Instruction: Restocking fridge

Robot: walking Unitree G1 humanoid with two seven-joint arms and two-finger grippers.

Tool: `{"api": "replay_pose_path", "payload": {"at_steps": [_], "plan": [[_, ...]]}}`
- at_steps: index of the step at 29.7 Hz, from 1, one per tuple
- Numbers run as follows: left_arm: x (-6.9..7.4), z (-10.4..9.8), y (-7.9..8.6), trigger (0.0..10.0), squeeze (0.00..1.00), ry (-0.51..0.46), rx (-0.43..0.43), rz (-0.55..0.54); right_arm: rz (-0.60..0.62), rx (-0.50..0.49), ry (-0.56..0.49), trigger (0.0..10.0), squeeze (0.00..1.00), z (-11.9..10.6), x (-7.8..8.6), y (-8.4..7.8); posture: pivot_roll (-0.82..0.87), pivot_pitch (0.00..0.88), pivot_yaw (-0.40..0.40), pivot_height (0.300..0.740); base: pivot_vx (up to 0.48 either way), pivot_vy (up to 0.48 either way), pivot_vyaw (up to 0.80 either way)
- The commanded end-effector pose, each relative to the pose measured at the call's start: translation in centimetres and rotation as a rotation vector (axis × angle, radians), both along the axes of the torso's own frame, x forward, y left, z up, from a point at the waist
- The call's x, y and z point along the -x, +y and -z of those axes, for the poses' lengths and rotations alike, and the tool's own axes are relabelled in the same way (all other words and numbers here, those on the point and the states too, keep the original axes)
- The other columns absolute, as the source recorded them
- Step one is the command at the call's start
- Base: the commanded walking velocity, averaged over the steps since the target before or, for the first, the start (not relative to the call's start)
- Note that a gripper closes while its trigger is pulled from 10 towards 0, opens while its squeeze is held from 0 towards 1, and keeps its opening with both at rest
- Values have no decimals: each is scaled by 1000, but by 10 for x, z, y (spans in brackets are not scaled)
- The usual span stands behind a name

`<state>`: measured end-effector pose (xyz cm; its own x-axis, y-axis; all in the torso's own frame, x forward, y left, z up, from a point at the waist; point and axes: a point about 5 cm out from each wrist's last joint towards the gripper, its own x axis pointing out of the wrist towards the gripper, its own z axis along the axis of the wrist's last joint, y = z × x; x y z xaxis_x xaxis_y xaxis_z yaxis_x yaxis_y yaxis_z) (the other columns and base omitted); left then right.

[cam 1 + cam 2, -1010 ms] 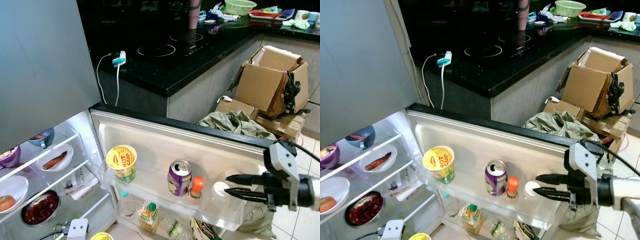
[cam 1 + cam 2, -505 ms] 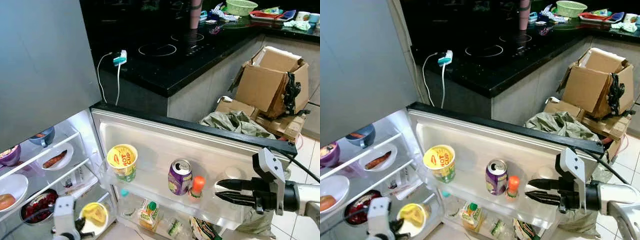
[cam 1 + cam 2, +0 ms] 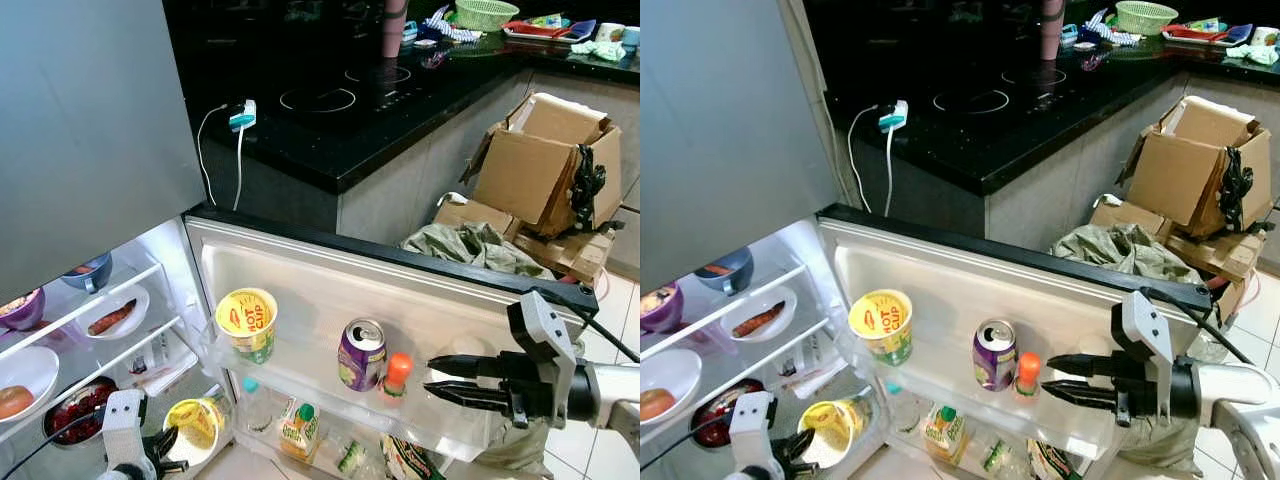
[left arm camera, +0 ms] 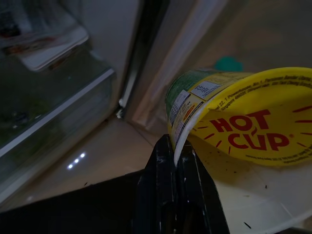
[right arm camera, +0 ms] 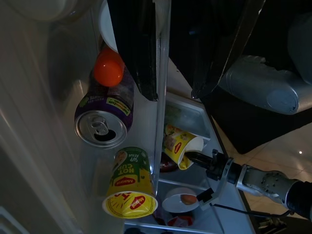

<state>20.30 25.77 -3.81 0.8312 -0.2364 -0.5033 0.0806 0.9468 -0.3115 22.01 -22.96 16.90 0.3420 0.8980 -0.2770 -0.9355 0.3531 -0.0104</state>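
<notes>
The left tool (image 4: 171,161) is seen low beside the open fridge, its two black fingers clamped on the rim of a yellow Hot Cup noodle cup (image 4: 243,122), which is held tilted on its side with its mouth turned toward the camera. From the head views the held cup (image 3: 195,425) is placed just outside the lower fridge shelves, close to the bottom of the door.

The right tool (image 3: 450,380) is held level in front of the door shelf (image 3: 300,375), its fingers parted with nothing between them, the tips pointing toward an orange-capped bottle on the shelf.

On the same door shelf a second Hot Cup (image 3: 246,325) is stood upright at the left, a purple can (image 3: 361,354) near the middle, and the orange-capped bottle (image 3: 397,374) just beside the can. Further packages are kept in the lower door bin (image 3: 300,430).

Inside the fridge, a plate with a sausage (image 3: 110,316), a blue bowl (image 3: 85,272), a purple bowl (image 3: 20,308) and a bowl of red food (image 3: 75,415) are set on the shelves. Behind, a black bench (image 3: 330,110) with a cooktop is seen, and cardboard boxes (image 3: 545,170) are stacked on the floor.
</notes>
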Motion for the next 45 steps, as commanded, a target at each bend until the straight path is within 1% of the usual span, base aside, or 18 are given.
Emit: {"api": "replay_pose_path", "payload": {"at_steps": [1,6,8,9,11,12,13,15,16,22,24,27,29,34,37,38,41,45], "plan": [[0,-7,12,10000,0,-23,-22,15,-18,6,-10,10000,0,-5,0,1,4,0,35,740,0,0,0],[1,-11,18,10000,0,-32,-27,73,-11,14,-11,10000,0,-5,0,-1,6,0,33,740,0,0,0],[5,-17,25,10000,0,-26,-23,192,-2,20,-10,10000,0,-5,-1,-2,8,0,32,740,0,0,0],[5,-17,25,10000,0,-26,-23,192,-2,20,-10,10000,0,-5,-1,-2,8,0,32,740,0,0,0],[9,-21,27,10000,0,-16,-7,305,2,22,-9,10000,0,-5,-2,-3,8,0,32,740,0,0,0],[9,-21,27,10000,0,-16,-7,305,2,22,-9,10000,0,-5,-2,-3,8,0,32,740,0,0,0],[10,-26,25,10000,0,-24,37,398,5,25,-8,10000,0,-4,-2,-4,8,0,32,740,0,0,0],[10,-31,23,10000,0,-35,69,468,7,26,-8,10000,0,-4,-1,-4,12,0,35,740,0,0,0],[10,-31,23,10000,0,-35,69,468,7,26,-8,10000,0,-4,-1,-4,12,0,35,740,0,0,0],[7,-45,13,10000,0,-67,124,639,9,30,-9,10000,0,-4,-1,-5,13,0,37,740,0,0,0],[3,-61,4,10000,0,-104,144,757,10,29,-10,10000,0,-4,-1,-5,14,0,36,740,0,0,0],[1,-68,0,10000,0,-122,157,803,11,29,-10,10000,0,-4,-1,-5,14,0,36,740,0,0,0],[0,-91,-11,10000,0,-164,201,931,11,29,-11,10000,0,-5,-2,-5,13,0,36,740,0,0,0],[-2,-109,-17,10000,0,-181,175,1025,4,22,-18,10000,0,-6,-1,-4,13,0,36,740,0,0,0],[-4,-119,-18,10000,0,-204,180,1037,-5,13,-24,10000,0,-8,0,-3,13,0,36,740,0,0,0],[-8,-131,-20,10000,0,-235,186,1038,-15,8,-25,10000,0,-9,1,-2,13,0,39,740,0,0,0],[-9,-135,-21,10000,0,-243,188,1037,-19,7,-25,10000,0,-10,2,-2,13,0,39,740,0,0,0],[-14,-161,-31,10000,0,-288,214,1052,-37,-4,-19,10000,0,-11,4,0,13,0,39,740,0,0,0]]}}
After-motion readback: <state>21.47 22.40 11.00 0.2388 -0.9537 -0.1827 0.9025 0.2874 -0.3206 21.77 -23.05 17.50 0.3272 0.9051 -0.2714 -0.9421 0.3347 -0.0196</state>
